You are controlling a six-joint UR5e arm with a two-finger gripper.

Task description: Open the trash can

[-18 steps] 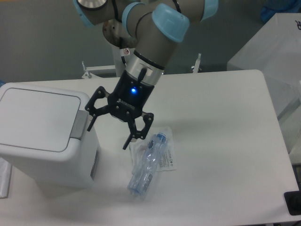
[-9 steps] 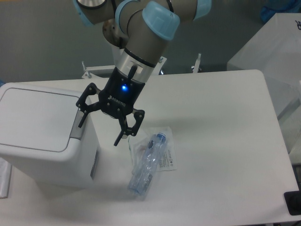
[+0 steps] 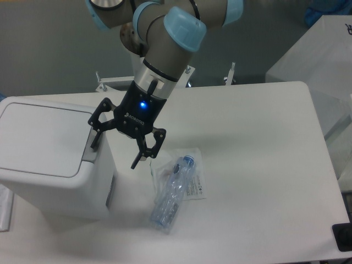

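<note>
The trash can (image 3: 52, 165) is a boxy white bin at the left of the table, with its flat lid (image 3: 41, 137) down and a grey push tab (image 3: 89, 149) at the lid's right edge. My gripper (image 3: 114, 154) hangs open and empty just right of the bin. Its left finger (image 3: 95, 135) is at the tab, touching or nearly so. Its right finger (image 3: 144, 154) hangs beside the bin's right wall.
A clear plastic bottle with a blue cap on a plastic bag (image 3: 175, 190) lies on the white table (image 3: 247, 165) right of the bin. A black object (image 3: 344, 236) sits at the table's front right corner. A white box (image 3: 316, 60) stands beyond the right edge.
The gripper has moved left toward the bin, bringing its left finger over the grey tab. It stays open. The lid has not moved.
</note>
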